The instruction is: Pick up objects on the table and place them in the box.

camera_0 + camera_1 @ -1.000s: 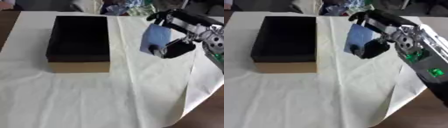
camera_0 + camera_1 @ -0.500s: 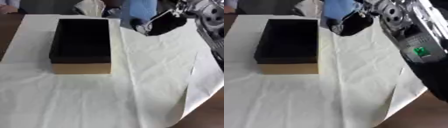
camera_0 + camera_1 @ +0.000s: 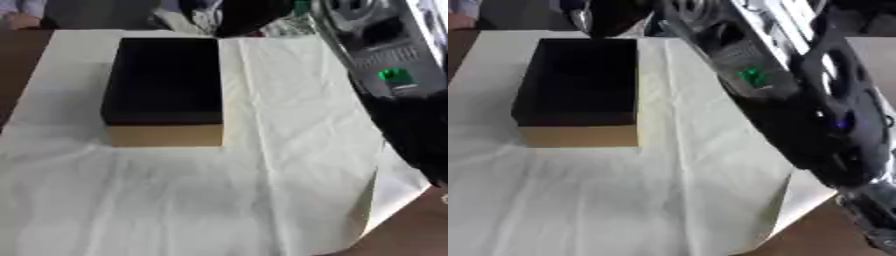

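Reach across the table puts my right hand (image 3: pixel 614 17) at the box's (image 3: pixel 579 90) far edge for a drop, though I cannot tell how its fingers sit.

The box (image 3: pixel 164 85) is black inside with a tan cardboard wall. It sits on a cream-white, creased cloth (image 3: pixel 262 165) over a brown table (image 3: pixel 411 230). The right arm (image 3: pixel 798 100), at 3 o'clock, is black and silver with a green light (image 3: pixel 752 77).
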Action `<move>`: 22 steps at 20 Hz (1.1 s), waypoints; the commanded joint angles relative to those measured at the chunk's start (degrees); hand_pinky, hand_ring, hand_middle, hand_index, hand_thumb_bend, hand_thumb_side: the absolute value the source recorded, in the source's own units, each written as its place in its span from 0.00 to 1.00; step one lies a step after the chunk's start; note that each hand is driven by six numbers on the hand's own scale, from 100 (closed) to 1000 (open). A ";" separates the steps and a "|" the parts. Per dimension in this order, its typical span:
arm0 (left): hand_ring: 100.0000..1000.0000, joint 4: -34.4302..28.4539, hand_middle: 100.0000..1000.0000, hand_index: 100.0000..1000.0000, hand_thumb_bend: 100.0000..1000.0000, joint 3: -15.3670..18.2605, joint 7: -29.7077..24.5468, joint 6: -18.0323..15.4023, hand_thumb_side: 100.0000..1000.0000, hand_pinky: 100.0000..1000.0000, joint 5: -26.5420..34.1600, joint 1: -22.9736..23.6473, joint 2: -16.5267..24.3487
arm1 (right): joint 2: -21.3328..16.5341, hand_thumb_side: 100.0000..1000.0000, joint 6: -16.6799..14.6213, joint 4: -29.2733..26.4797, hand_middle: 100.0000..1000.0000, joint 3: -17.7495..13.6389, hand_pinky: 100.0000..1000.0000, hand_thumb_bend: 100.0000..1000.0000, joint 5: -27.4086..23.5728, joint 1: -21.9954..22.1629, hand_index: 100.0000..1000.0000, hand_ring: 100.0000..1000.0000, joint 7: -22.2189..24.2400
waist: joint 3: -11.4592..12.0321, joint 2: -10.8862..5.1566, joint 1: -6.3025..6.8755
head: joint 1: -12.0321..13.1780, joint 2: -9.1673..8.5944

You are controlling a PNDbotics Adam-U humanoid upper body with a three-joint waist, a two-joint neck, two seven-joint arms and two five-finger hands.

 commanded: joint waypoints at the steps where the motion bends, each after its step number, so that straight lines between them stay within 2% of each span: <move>1: 0.65 -1.07 0.60 0.80 0.00 -0.11 -0.40 -0.05 0.35 0.93 0.38 -0.24 0.60 | 2.92 0.00 13.21 5.09 0.62 -0.03 0.75 0.00 3.15 -1.86 0.91 0.52 12.11 | 0.36 -1.01 0.43 | -0.63 0.28; 8: 0.65 -1.07 0.60 0.80 0.00 -0.25 -0.56 -0.14 0.35 0.93 0.63 -0.44 0.47 | 6.36 0.00 12.52 12.38 0.63 0.90 0.75 0.00 3.30 -1.86 0.92 0.53 8.91 | 0.95 -0.94 0.61 | -1.15 0.24; 18: 0.65 -1.07 0.60 0.80 0.00 -0.27 -0.60 -0.14 0.35 0.93 0.67 -0.42 0.37 | 7.04 0.00 12.38 16.00 0.64 2.05 0.76 0.00 1.89 -0.17 0.92 0.54 7.17 | 1.07 -0.94 0.87 | -1.11 0.00; 22: 0.65 -1.07 0.59 0.80 0.00 -0.32 -0.61 -0.14 0.35 0.93 0.69 -0.49 0.30 | 7.54 0.00 12.10 17.38 0.67 2.80 0.80 0.00 1.36 0.05 0.93 0.60 7.43 | 1.22 -0.83 0.91 | -1.19 -0.03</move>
